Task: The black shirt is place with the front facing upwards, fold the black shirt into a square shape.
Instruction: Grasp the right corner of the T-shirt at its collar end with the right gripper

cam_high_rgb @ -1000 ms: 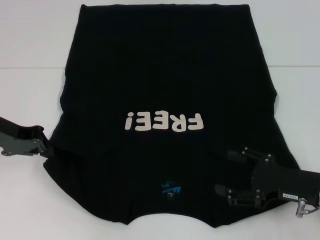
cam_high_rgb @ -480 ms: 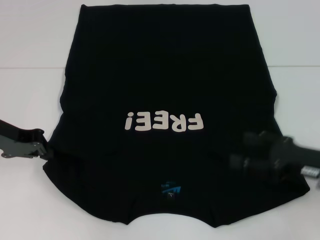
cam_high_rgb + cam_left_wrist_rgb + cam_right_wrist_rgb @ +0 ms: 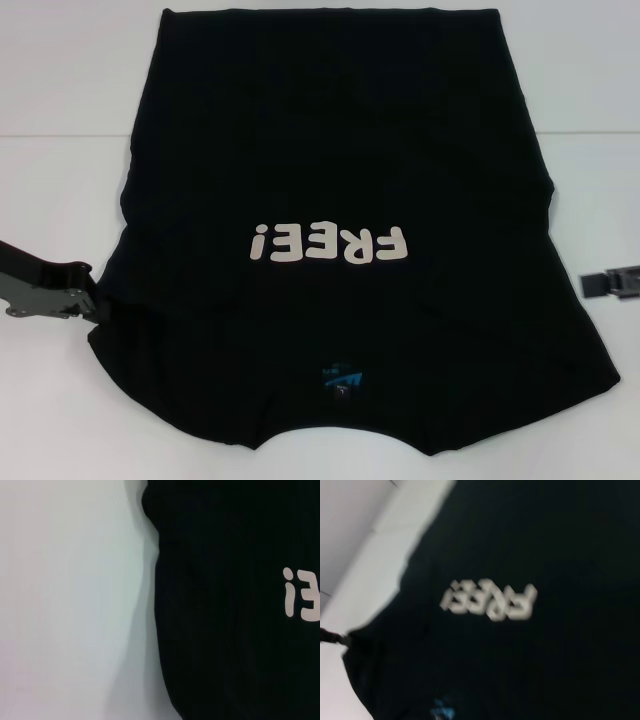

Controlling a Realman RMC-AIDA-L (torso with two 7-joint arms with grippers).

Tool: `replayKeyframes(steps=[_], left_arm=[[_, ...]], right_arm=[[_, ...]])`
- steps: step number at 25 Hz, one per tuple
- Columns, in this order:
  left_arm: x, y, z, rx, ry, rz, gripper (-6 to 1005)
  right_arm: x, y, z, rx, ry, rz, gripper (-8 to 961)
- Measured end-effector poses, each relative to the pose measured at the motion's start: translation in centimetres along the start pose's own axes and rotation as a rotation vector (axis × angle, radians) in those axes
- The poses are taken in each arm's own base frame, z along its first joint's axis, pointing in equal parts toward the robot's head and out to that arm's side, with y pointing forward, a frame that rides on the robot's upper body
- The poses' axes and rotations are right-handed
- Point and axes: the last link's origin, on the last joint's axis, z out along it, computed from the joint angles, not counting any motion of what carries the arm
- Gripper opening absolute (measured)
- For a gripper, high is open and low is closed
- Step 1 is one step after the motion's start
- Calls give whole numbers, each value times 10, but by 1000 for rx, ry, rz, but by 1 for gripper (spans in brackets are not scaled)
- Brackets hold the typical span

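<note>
At the left edge of the head view the left gripper (image 3: 88, 300) is seen low over the table (image 3: 60, 190), its tip met with the shirt's (image 3: 330, 150) left sleeve edge; its fingers are closed on the cloth; in the right wrist view the same gripper (image 3: 332, 638) is glimpsed as a dark tip touching the sleeve corner. The shirt (image 3: 235, 630) is spread flat on the white table, front up, filling most of the middle of the head view; its hem lies at the far side and its collar at the near side, so the white lettering (image 3: 330, 243) is read upside down from the head camera; the lettering (image 3: 490, 600) is seen across the chest in the right wrist view, and only its end (image 3: 301, 594) is caught in the left wrist view. A small blue label (image 3: 342, 379) is seen at the neck, near the lower edge. At the right edge the right gripper (image 3: 610, 284) is seen only in part, off the cloth and just beside the shirt's right side; its opening cannot be told.
</note>
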Motion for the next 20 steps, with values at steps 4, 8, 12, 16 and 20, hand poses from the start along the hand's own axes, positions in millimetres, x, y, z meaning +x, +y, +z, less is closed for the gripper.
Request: replayKeyframes(steps=[4,8,12,16,20], left_arm=[[1,0,0,2,2,6,3],[2,1,0,5,3,10,3],[1,2,2,9,-3,17,3],[0,3,5,8,-7,18,4],[0,3,5,7,-6,18,4]], right_arm=[[-7,-3,-15,79,95,69,941],[-5,-16,-18,194,156,108,941],[4,-23,-7,214,190,131,941],[13,-30,9,200,204,139,941],[15,-32,20,196,199,131,941]])
